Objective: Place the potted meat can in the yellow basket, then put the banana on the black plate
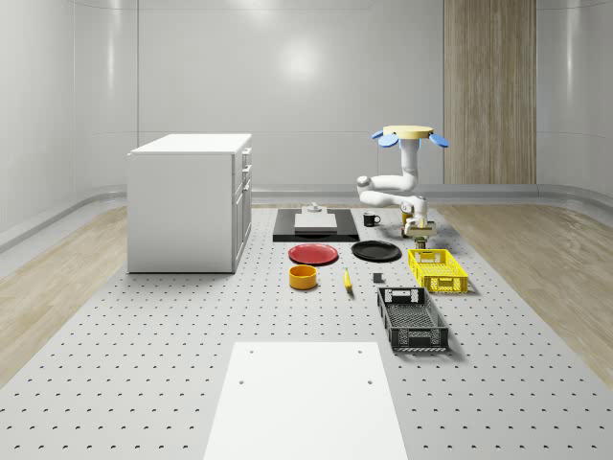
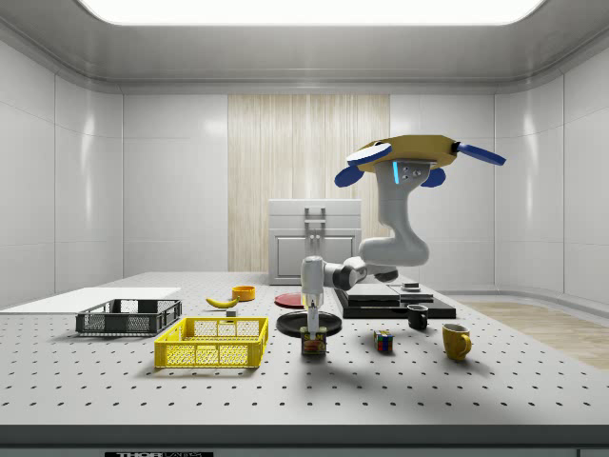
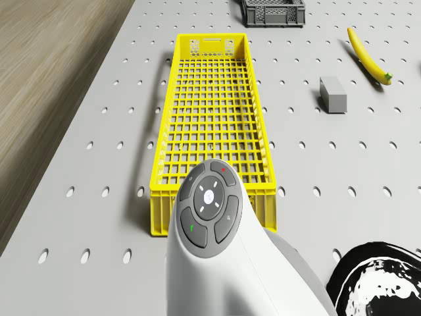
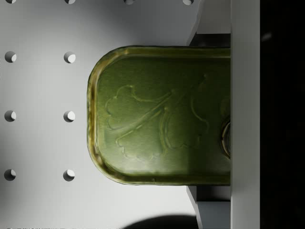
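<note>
The potted meat can (image 4: 162, 114), with a green embossed lid, sits between my fingers (image 4: 212, 19), which press on its two long sides. My gripper (image 2: 313, 330) points straight down and holds the can (image 2: 314, 345) at or just above the table, beside the far end of the yellow basket (image 2: 211, 354). The drone (image 1: 412, 134) hovers beyond that spot. The banana (image 1: 347, 279) lies on the table near the orange bowl. The black plate (image 1: 375, 251) lies beside the basket (image 1: 414, 264), close to my gripper (image 1: 418, 224).
A black crate (image 1: 412, 319) stands in front of the basket. A red plate (image 1: 313, 254), an orange bowl (image 1: 303, 277), a grey block (image 3: 332, 93) and a black mug (image 1: 372, 218) are nearby. A white cabinet (image 1: 190, 201) stands at the whole-scene view's left. A colour cube (image 2: 383, 341) and a yellow mug (image 2: 456, 340) stand beyond the can.
</note>
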{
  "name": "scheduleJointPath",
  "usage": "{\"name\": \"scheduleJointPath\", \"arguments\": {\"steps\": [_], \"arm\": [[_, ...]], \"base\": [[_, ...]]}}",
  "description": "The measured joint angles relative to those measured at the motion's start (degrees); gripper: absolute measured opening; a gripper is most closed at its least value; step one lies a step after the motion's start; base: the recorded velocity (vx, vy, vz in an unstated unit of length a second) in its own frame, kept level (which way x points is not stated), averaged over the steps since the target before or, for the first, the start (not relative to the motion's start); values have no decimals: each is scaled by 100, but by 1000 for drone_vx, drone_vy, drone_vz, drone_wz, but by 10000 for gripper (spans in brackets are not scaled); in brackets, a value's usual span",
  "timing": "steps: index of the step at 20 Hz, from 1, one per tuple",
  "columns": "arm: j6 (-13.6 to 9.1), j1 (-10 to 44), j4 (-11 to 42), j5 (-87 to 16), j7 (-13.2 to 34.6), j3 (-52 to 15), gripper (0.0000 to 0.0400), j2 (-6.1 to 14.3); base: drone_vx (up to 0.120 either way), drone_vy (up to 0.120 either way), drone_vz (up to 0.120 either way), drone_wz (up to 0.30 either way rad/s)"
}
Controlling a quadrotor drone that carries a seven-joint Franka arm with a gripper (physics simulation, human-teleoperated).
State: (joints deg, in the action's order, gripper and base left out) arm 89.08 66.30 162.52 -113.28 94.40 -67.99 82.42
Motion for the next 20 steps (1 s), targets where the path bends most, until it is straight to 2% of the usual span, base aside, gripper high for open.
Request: {"name": "scheduleJointPath", "arguments": {"steps": [1, 9, 13, 20], "arm": [[-19, -4, 12, 32, -2, -36, 291, -2], [-206, -32, 136, 471, 79, -506, 291, -13], [-229, -27, 157, 580, 101, -616, 291, 1], [-211, -14, 167, 658, 123, -685, 291, 42]], "base": [[0, 0, 0, 0], [0, 0, 120, 0], [120, 0, 100, 0], [120, 0, 0, 0]]}}
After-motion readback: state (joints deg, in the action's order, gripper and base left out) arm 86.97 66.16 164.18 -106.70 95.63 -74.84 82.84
